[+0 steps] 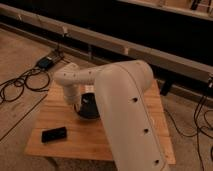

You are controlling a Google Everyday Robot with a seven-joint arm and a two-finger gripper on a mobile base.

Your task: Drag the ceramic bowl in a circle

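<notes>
The ceramic bowl [88, 111] is a round glossy black bowl on the wooden table [65, 120], near the table's middle. Much of it is hidden behind my white arm [125, 110]. My gripper [84, 102] reaches down from the white wrist [72, 87] into or onto the bowl's left part. The fingertips are hidden by the wrist and the bowl's rim.
A small flat black object [54, 134] lies on the table's front left. Black cables [20, 85] and a dark box [49, 62] lie on the floor to the left. More cables [202, 120] run on the right. A long dark ledge [150, 50] runs behind the table.
</notes>
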